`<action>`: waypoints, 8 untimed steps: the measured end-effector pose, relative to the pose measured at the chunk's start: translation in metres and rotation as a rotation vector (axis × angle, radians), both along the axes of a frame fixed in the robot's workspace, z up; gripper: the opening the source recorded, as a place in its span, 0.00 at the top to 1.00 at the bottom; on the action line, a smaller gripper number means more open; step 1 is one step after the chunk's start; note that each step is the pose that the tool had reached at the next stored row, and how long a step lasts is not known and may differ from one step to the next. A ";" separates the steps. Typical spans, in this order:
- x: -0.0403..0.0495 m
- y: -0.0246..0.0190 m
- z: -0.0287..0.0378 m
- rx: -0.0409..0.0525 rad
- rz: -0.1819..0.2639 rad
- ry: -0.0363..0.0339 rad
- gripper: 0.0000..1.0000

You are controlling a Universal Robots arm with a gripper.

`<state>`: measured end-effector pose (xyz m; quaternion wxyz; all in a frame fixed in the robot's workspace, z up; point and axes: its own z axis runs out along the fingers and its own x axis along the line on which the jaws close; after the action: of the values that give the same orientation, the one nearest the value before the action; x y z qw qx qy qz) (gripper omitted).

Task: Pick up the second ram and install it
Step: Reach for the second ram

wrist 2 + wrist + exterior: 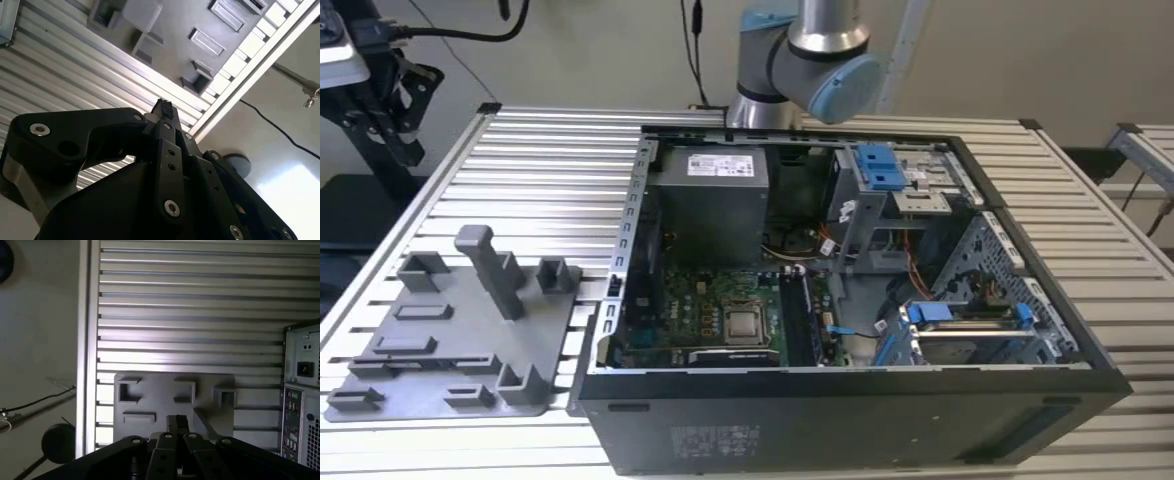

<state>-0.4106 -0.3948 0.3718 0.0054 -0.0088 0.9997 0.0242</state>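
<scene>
Gripper [177, 422] hangs high above the bench [547, 170], touching nothing. In both wrist views it looks down past its own black links at the grey fixture tray [165, 405]. The fingers are pressed together into one narrow tip, also seen in the second wrist view [163, 108]. No long board sticks out to either side of them, so I judge it is carrying nothing. Parked that high, it stays clear of the tray's parts and the case walls.

The tray sits at the bench edge on the exterior view's left, toward the near corner. It carries an upright post [487, 265] and several low sockets. They are probably shaped to stand parts on edge so the fingers can pinch them from above. The sockets read as plain grey.

The PC case [854, 420] lies on its side across the middle of the bench, reaching toward the edge on the exterior view's right. Its open face is up, so the motherboard [700, 300] slots can take a straight-down push.

My best guess for the second ram [797, 322] is the dark narrow strip standing on edge along the slots, just beside the processor socket [744, 322]. It is too small to tell whether that is one stick or two, or whether it is fully seated. If it is the ram, the install looks done.

The arm [807, 50] rises from the far bench edge behind the case.
</scene>
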 end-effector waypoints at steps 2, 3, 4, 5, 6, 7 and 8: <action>-0.0019 0.0000 -0.0002 0.0000 0.006 -0.0001 0.89; -0.0020 0.0000 -0.0002 0.0001 0.007 0.0001 0.89; -0.0020 0.0000 -0.0001 0.0000 0.007 0.0004 0.89; -0.0021 0.0000 -0.0001 0.0000 0.007 0.0004 0.89; -0.0022 0.0001 -0.0002 0.0000 0.006 0.0005 0.89; -0.0022 0.0000 -0.0002 0.0000 0.006 0.0004 0.89; -0.0022 0.0000 -0.0002 0.0000 0.006 0.0005 0.89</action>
<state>-0.4128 -0.3948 0.3716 0.0051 -0.0120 0.9996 0.0242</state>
